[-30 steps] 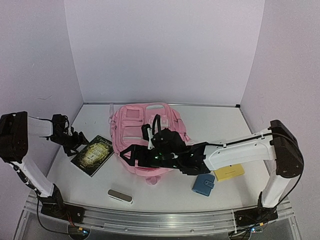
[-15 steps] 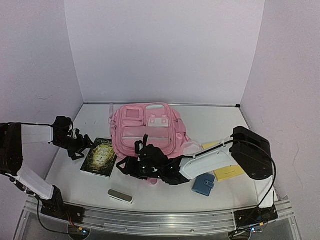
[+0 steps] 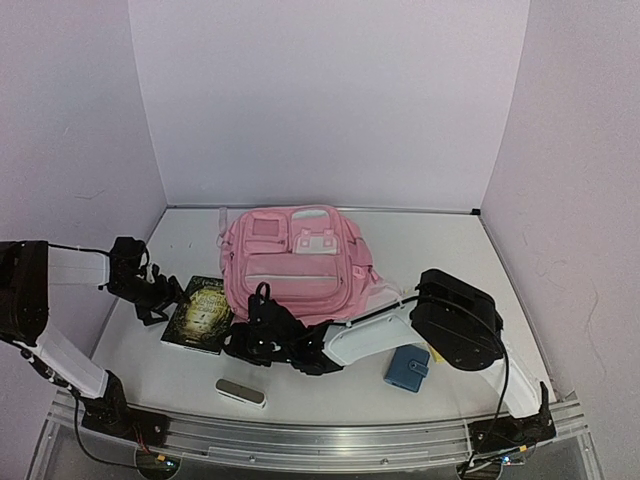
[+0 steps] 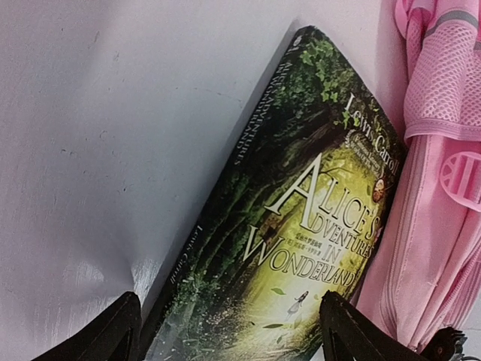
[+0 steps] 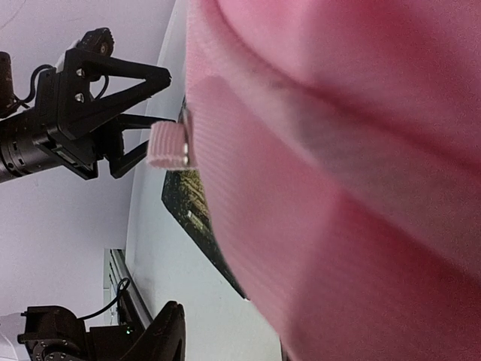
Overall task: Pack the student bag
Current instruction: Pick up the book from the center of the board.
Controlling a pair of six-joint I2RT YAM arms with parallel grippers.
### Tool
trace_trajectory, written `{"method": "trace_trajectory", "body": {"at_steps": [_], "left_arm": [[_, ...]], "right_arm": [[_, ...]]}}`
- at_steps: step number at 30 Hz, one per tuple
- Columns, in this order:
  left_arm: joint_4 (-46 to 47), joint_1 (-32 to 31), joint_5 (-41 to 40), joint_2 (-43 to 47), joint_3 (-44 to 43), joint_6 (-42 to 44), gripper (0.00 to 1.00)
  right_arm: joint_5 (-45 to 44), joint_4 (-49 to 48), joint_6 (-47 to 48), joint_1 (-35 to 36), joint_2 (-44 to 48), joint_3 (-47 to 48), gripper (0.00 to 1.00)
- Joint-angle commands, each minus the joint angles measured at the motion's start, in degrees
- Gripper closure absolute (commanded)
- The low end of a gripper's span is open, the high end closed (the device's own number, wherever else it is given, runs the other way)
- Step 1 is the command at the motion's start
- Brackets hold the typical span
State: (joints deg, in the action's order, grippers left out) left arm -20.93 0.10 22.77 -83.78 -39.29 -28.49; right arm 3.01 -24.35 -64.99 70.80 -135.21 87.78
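Pink backpack (image 3: 295, 262) lies flat mid-table, front side up. Soft padded fabric w/ pale grey strips and small zip pockets. Table (image 3: 440, 250) is smooth white.

Just L of the bag lies a thin book (image 3: 203, 312): glossy dark-green cover w/ a yellow glow, title "Alice's Adventures in Wonderland". Its long R edge runs right beside the bag's side; touching or not, can't tell. In the left wrist view a mesh strap (image 4: 443, 83) w/ a grey strip shows at the bag's edge.

Left gripper (image 3: 163, 297) sits at the book's L edge, black fingers (image 4: 113, 335) spread wide, nothing clamped. The book's end shows btwn them in its own cam. Whether the tips touch the cover: can't tell.

Right arm (image 3: 370, 335) reaches across the front of the table, right gripper (image 3: 243, 340) at the bag's near-L corner. Its cam is filled w/ ribbed pink fabric. One black finger (image 5: 161, 335) shows low, the other is hidden, so gripping the bag or not: can't tell. A short ribbed webbing tab (image 5: 167, 145) w/ a metal end sticks out of the bag toward the left gripper.

Near edge: a flat oblong grey case (image 3: 240, 392) w/ rounded ends. Also a blue wallet (image 3: 407, 368) w/ a snap flap, just R of the right arm.
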Motion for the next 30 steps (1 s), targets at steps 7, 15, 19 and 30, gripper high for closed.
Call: {"method": "trace_trajectory", "body": {"at_steps": [7,15,19,30], "left_arm": [[2.3,0.1,3.0,-3.8,0.6,1.1,0.22],[3.8,0.1,11.7,-2.6,2.7,-0.1,0.27],[6.3,0.1,16.7,1.6,4.8,-3.4,0.32],[8.2,0.1,25.5,11.7,8.1,-9.7,0.41]], "right_arm": [[-3.0,6.6,-3.0,0.1,-7.7,10.3,0.57],[1.5,7.2,-3.3,-0.7,-12.9,15.3,0.58],[4.2,5.9,-2.7,-1.0,-13.8,15.8,0.62],[4.6,2.8,-3.6,-2.1,-12.7,12.5,0.63]]}}
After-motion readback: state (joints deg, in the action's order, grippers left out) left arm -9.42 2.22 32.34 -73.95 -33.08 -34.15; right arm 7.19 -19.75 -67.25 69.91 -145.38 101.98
